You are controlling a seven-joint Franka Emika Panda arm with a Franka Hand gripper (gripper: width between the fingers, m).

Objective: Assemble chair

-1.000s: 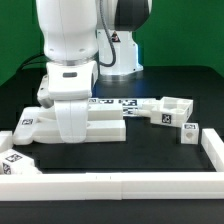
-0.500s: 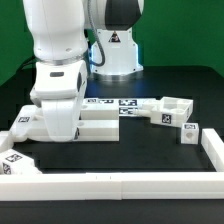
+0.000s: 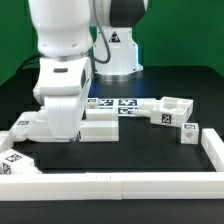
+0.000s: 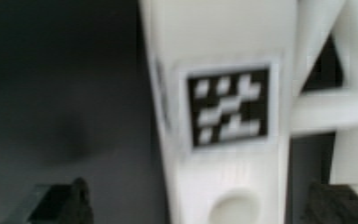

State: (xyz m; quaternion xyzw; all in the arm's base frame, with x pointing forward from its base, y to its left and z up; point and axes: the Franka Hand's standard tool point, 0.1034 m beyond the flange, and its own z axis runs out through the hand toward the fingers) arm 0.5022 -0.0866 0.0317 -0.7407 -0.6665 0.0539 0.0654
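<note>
In the exterior view my gripper (image 3: 58, 132) is down at the table on the left, over a long white chair part (image 3: 100, 128) that lies flat. The arm's wrist hides its fingers there. The wrist view shows a white bar (image 4: 220, 60) with a square black-and-white tag running between the jaws. My gripper (image 4: 208, 205) is open. One dark fingertip (image 4: 55, 203) stands clear of the bar with a dark gap between, and the other sits at the frame's edge. More white chair parts lie on the exterior view's right: a boxy piece (image 3: 167, 108) and a small block (image 3: 190, 133).
The marker board (image 3: 112, 102) lies flat behind the long part. Another tagged white block (image 3: 15, 163) sits at the front left. A plain white rail (image 3: 120, 186) edges the table's front and right side. The arm's base (image 3: 115, 50) stands at the back.
The wrist has shifted only slightly toward the exterior view's left over the long white part. The parts on the right have not moved.
</note>
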